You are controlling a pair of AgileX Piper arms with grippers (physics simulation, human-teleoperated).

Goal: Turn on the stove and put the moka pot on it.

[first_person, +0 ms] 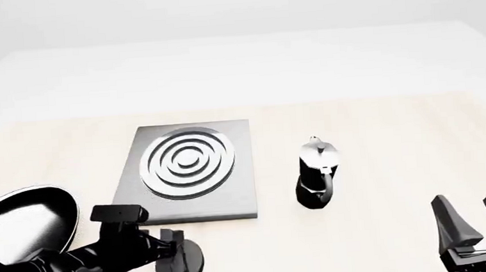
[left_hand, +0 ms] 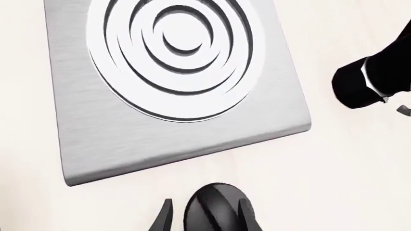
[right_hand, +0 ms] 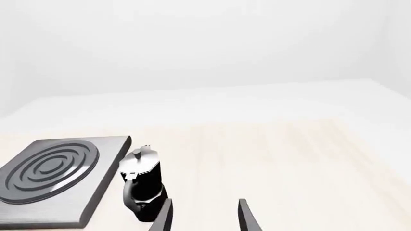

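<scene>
Left end effector [first_person: 176, 259] straddling knob [first_person: 181, 263], right end effector [first_person: 479, 212] apart, moka pot [first_person: 317, 172] forward-left

I can read no text, label, brand, number or sign in any of my views. The stove [first_person: 230, 194] is bare brushed metal, the moka pot [first_person: 317, 172] carries no lettering, and the knob [left_hand: 215, 207] between my left pincer's fingers is plain black.
</scene>
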